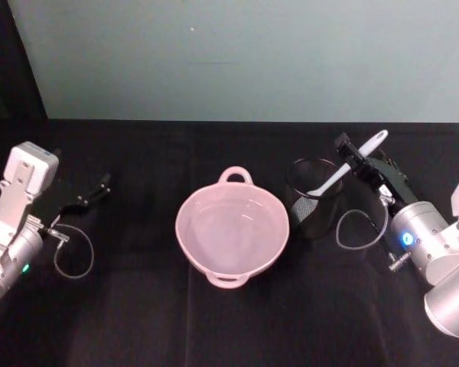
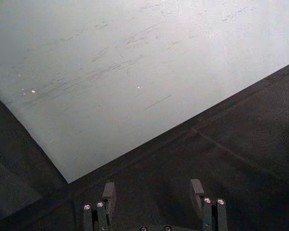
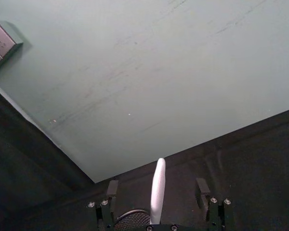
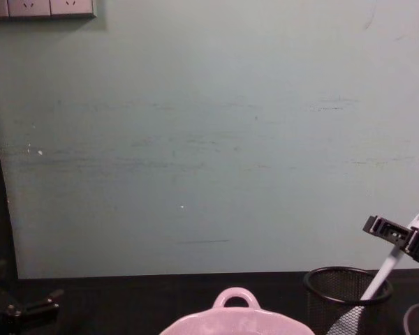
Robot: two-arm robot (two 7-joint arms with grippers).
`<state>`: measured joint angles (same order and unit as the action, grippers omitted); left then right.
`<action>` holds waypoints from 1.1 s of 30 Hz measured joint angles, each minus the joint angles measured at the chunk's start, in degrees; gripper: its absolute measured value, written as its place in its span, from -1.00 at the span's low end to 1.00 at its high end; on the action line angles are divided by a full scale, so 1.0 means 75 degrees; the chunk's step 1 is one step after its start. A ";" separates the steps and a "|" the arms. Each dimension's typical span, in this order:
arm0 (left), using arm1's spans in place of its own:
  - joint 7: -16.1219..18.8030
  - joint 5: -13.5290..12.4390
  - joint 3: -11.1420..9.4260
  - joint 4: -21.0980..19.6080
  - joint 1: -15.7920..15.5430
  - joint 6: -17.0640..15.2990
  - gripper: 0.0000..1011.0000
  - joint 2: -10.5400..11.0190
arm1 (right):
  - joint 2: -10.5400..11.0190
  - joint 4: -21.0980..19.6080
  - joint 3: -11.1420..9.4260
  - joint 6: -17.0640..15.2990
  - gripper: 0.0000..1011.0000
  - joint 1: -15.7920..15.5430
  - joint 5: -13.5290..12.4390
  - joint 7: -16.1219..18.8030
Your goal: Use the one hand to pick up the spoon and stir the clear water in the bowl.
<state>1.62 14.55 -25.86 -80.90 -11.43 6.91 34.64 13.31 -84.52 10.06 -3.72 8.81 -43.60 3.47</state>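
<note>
From my seat, the spoon (image 1: 333, 177) stands in the black mesh cup (image 1: 314, 200), just to the right of the pink bowl (image 1: 232, 229). It leans up and away to the right. Its handle runs straight through the right gripper (image 1: 356, 157), which is raised above the far right of the black table (image 1: 138, 306). In the right wrist view the two fingers (image 3: 111, 188) are spread wide. The white handle rises in the middle with dark gaps on both sides, so the fingers straddle it without pinching it (no contact that I can see). In the chest view the handle's tip pokes out just past the gripper, against the pale green wall (image 4: 209, 139). The blade end drops inside the mesh, and I cannot tell how it rests down there. The bowl sits mid-table with a loop handle on its far rim. The chest view crops it to the rim and that loop. Its glossy inside makes the water hard to make out. The left gripper (image 1: 99, 187) is parked low at the left, well away from the bowl. Its fingers are apart and hold nothing. In the chest view it is dark against dark and hard to read.
</note>
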 joint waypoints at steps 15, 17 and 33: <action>0.0000 0.0000 0.0000 0.0000 0.0000 0.0000 1.00 0.0000 | -0.0016 0.0055 -0.0004 -0.0022 0.79 0.0033 0.0052 0.0002; 0.0000 0.0000 0.0000 0.0000 0.0000 0.0000 1.00 0.0000 | -0.0015 0.0048 -0.0002 -0.0019 0.66 0.0029 0.0049 0.0001; 0.0000 0.0000 0.0000 0.0000 0.0000 0.0000 1.00 0.0000 | -0.0007 0.0029 0.0003 -0.0007 -0.40 0.0017 0.0036 -0.0010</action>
<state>1.62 14.55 -25.86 -80.90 -11.43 6.90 34.65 13.26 -84.30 10.07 -3.77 8.94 -43.33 3.39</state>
